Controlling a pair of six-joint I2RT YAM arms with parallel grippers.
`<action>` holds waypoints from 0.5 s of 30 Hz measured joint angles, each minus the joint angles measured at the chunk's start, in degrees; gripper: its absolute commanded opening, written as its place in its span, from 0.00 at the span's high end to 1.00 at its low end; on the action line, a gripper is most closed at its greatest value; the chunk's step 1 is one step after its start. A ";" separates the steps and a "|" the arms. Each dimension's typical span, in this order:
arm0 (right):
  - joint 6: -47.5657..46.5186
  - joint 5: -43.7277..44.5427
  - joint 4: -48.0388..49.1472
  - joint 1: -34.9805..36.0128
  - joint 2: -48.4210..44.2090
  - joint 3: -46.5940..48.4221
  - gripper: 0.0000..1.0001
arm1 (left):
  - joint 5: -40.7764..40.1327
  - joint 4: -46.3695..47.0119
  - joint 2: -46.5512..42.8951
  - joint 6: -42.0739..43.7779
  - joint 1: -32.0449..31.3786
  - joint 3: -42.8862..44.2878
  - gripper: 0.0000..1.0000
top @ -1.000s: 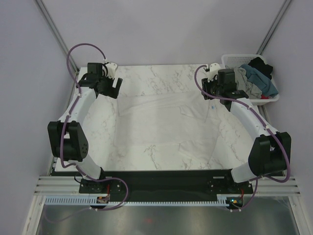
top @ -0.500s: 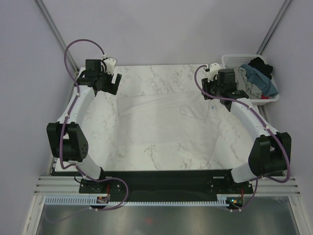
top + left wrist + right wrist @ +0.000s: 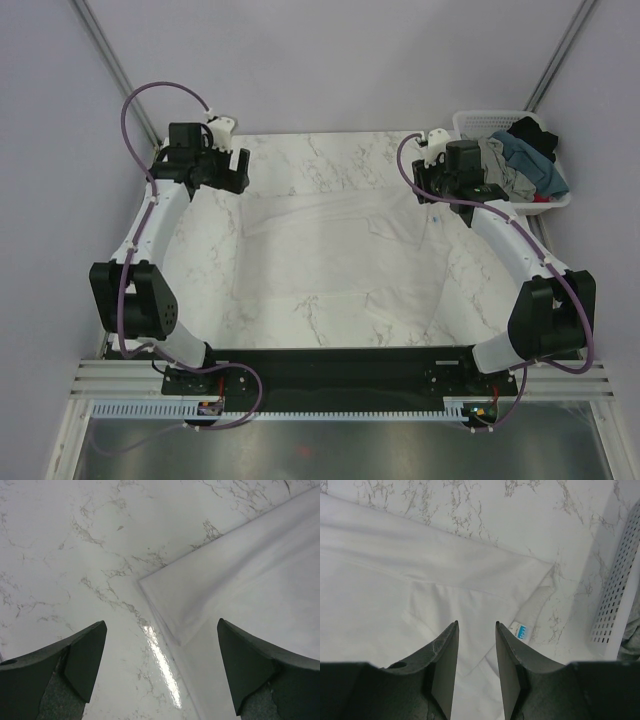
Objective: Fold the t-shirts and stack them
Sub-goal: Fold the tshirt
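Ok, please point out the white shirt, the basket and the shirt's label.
white shirt [image 3: 330, 255], top view, middle of the cloth.
basket [image 3: 617, 580], right wrist view, lattice wall.
label [image 3: 521, 631], right wrist view, blue print.

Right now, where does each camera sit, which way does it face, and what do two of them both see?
Top external: above and behind the arm bases, looking down on the table; both arms show, left gripper and right gripper near far corners of the white t-shirt.
Left wrist: looks down past wide-open fingers at a shirt corner on marble.
Right wrist: looks down between narrowly parted fingers at the shirt and the basket wall.
Shared: all three show that t-shirt.
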 measured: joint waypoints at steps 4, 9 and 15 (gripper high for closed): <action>1.42 -0.17 0.26 0.00 1.25 0.33 0.56 | 0.79 0.02 -2.14 -0.70 0.24 -2.47 0.00; 3.82 -1.25 0.68 0.00 4.83 0.35 0.56 | 0.87 -0.07 -2.75 -1.09 0.37 -5.79 0.00; 5.22 -1.38 0.85 0.74 5.68 0.31 0.56 | 0.92 -0.42 -2.80 -1.27 2.10 -7.39 0.00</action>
